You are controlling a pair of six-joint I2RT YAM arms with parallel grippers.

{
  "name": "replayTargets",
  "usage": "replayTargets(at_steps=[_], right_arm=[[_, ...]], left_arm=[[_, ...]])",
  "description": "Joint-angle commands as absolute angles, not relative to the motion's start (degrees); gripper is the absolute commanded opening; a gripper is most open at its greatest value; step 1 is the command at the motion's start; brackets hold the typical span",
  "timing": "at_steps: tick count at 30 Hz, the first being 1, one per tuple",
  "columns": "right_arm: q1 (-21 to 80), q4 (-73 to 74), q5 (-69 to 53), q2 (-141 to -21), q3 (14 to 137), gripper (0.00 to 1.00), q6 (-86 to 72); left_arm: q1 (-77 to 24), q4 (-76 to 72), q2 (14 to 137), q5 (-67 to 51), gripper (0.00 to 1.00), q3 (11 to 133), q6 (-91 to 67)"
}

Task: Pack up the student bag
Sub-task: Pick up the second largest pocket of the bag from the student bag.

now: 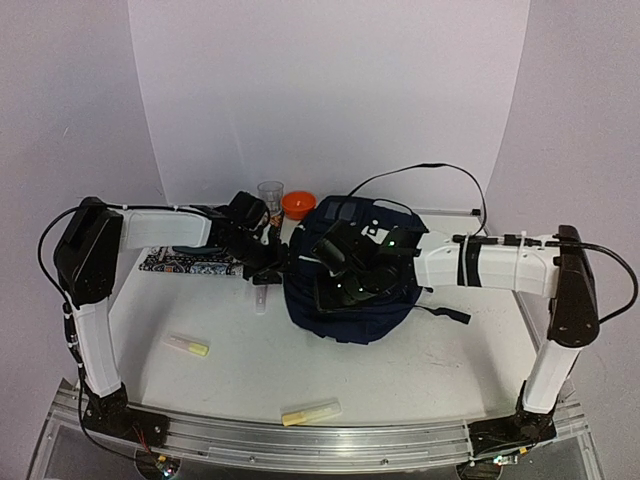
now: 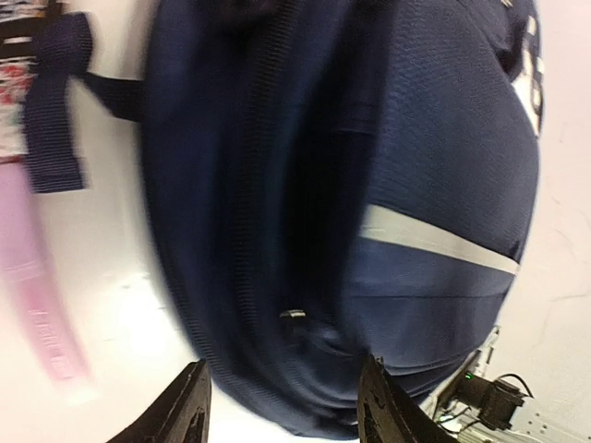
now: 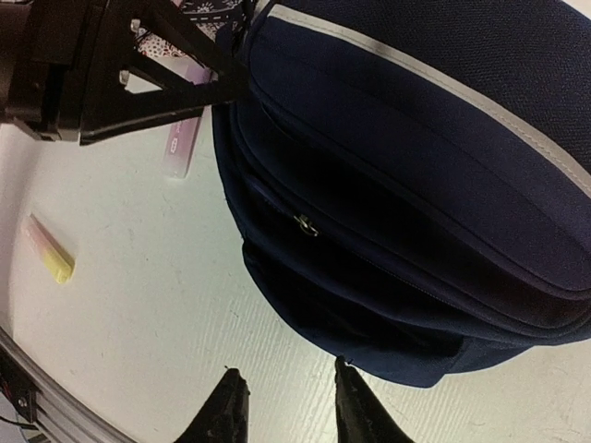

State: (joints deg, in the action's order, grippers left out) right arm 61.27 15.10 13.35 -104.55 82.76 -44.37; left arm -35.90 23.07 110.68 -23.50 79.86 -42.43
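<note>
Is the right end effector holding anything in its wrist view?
No: the right end effector stands open and empty beside the navy-blue fabric backpack.

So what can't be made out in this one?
- Inside of the student bag: in the top view the right arm lies over it; the wrist views show only a dark gap.
- Pink item: left wrist view, motion-blurred, runs off the left edge.
- Patterned flat item: top view, the left arm hides most of it.

Matt navy woven-cloth student bag (image 2: 434, 138)
</note>
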Motion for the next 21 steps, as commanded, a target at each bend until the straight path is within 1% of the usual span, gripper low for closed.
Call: replayTargets(at_steps=[1, 3, 6, 8, 11, 13, 14, 18, 21], right_arm=[[60.84, 16.07, 15.40, -108.26, 87.60, 0.44, -45.55], [60.79, 15.99, 15.86, -109.75, 89.08, 0.50, -45.84], [60.23, 15.95, 16.81, -111.35, 90.25, 0.54, -46.66], [59.76, 15.97, 16.82, -112.14, 90.52, 0.55, -47.26], [59.44, 16.06, 16.81, -112.73, 90.64, 0.56, -47.30], [59.29, 16.07, 16.64, -112.63, 90.55, 0.56, -46.98], [59.21, 16.08, 16.57, -112.33, 90.39, 0.55, -46.85], [58.93, 16.08, 16.18, -110.97, 90.26, 0.54, -44.25], [58.83, 16.07, 16.85, -110.29, 91.01, 0.52, -39.59]], left_arm=[[-36.45, 18.48, 113.72, -25.21, 0.55, 81.79, -44.95], [-36.45, 18.18, 115.58, -26.03, 0.54, 82.69, -45.16], [-36.42, 16.99, 118.19, -27.91, 0.50, 83.20, -46.14], [-36.47, 15.55, 119.43, -29.95, 0.39, 83.06, -47.19], [-36.65, 12.14, 118.46, -32.91, 0.15, 81.85, -48.89], [-36.73, 9.63, 116.50, -34.30, 0.02, 80.57, -50.20], [-36.77, 8.19, 115.20, -35.02, 0.00, 79.54, -51.10], [-36.74, 1.77, 109.86, -37.92, 0.00, 75.99, -55.45], [-36.87, 0.22, 107.88, -39.42, 0.00, 75.15, -56.89]])
